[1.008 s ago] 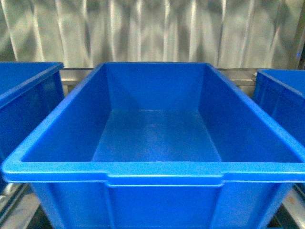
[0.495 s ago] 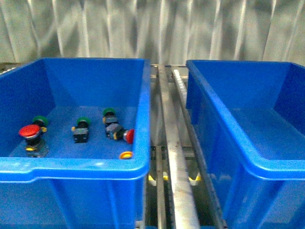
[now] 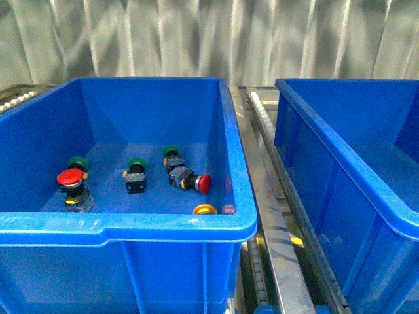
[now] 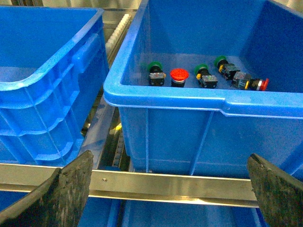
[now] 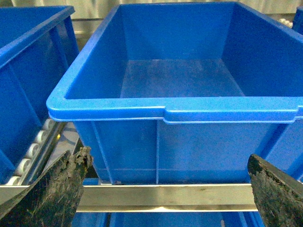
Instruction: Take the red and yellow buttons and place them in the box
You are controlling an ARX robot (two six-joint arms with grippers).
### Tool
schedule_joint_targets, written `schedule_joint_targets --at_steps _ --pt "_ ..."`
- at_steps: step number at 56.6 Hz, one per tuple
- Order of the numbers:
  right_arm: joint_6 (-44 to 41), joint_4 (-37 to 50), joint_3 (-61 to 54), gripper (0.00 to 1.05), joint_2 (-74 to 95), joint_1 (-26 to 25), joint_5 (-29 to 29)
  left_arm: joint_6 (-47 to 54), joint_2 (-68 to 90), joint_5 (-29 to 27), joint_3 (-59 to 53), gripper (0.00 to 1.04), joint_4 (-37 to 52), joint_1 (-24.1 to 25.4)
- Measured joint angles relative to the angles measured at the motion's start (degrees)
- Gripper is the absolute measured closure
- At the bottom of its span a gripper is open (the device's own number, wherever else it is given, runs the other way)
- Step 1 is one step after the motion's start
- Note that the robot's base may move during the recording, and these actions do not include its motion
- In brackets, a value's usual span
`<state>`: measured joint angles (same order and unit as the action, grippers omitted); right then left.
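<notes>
Wavy shiny metal (image 3: 196,39) stands behind. The upright red button (image 3: 69,178) sits by the bin's (image 3: 131,226) left wall. The tipped red button (image 3: 203,184) lies by the right wall, and the yellow button (image 3: 205,209) hides under the front rim. Round caps look slippery, so pinch the stubby body. Left pincer (image 4: 169,160) and right pincer (image 5: 168,158) gape wide, empty.

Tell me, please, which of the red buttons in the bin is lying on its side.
In the front view, the right-hand red button, beside a green button: its cap faces sideways, body lying flat. The left-hand red button stands cap up.
</notes>
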<state>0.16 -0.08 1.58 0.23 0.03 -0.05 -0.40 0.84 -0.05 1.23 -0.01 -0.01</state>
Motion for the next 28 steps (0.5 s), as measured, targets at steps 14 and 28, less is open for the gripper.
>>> schedule_joint_targets --at_steps 14,28 --pt "0.02 0.00 0.00 0.06 0.00 0.00 0.04 -12.07 14.99 0.42 9.49 0.08 2.97 0.98" --pt "0.00 0.00 0.00 0.06 0.00 0.00 0.07 -12.90 42.32 0.81 35.74 0.08 7.37 3.67"
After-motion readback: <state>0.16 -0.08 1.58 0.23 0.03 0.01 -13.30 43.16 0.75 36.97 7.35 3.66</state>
